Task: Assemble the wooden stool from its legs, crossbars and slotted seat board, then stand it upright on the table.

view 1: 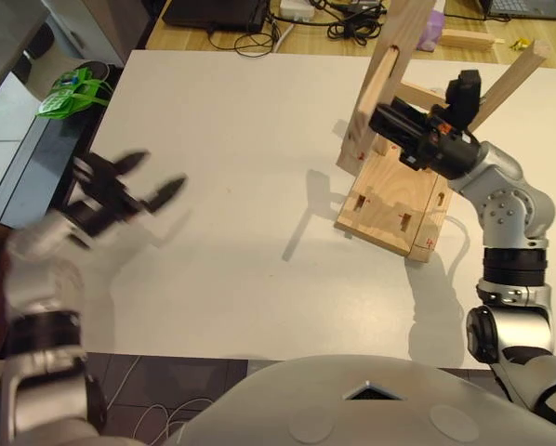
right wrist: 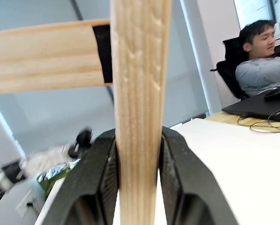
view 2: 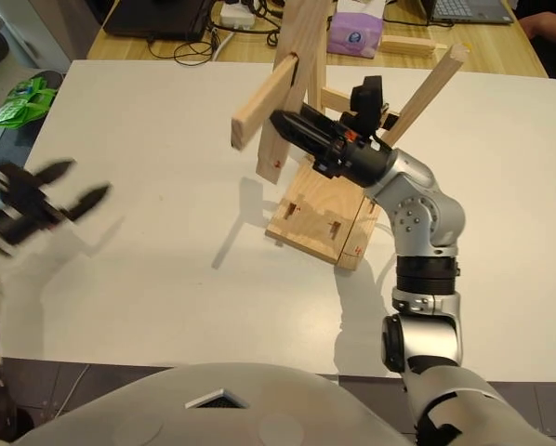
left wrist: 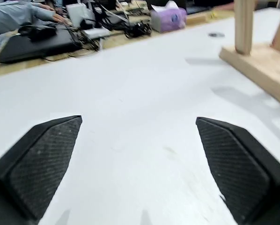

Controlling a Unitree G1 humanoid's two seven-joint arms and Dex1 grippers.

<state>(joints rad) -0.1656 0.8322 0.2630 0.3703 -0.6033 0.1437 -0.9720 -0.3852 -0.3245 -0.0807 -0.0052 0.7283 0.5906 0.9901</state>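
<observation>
Right claw [view 2: 292,130] clamps one loose leg [view 2: 301,56] in the air by the upturned stool [view 1: 390,209], seat-down on the tabletop's [view 2: 166,111] right side; left claw [view 1: 155,174], open, would best steady that leg before joining.

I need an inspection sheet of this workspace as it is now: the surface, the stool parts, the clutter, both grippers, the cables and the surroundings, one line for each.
Surface: white table, with the stool parts on its right half.
Job's things: seat board lies on the table; loose leg is held in the air, with a crossbar jutting sideways; second leg leans outward.
Clutter: green object off the table's left edge; tissue box and loose wooden piece on the far desk.
Grippers: right gripper shut on the loose leg; left gripper open, holding nothing, above the table's left part.
Cables: cable tangle on the far desk.
Surroundings: dark laptop on the far desk.
</observation>
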